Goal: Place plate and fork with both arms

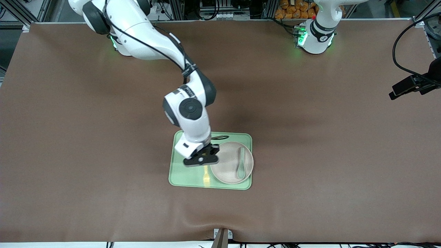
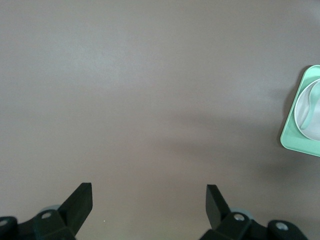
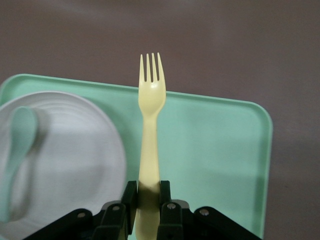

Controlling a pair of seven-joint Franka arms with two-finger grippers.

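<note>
My right end effector (image 1: pixel 205 164) hides the pale-yellow plastic fork's (image 1: pixel 206 177) handle from the front. The left wrist view's edge cuts off the rectangular light-green tray (image 2: pixel 295 141).

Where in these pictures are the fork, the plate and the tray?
fork (image 3: pixel 151 95): right wrist view, on its neck just under the tines.
plate (image 1: pixel 227 162): front view, on its bare inner surface.
tray (image 1: pixel 186 177): front view, on its bare floor beside the plate.

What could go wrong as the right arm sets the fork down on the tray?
The right gripper grips the fork by its handle end only, so it may pivot or slip. Its tines hang inside the tray's rim, so it should land on the tray. The plate with the spoon lies right beside, and the gripper might nudge it. The left gripper waits open over bare table.
</note>
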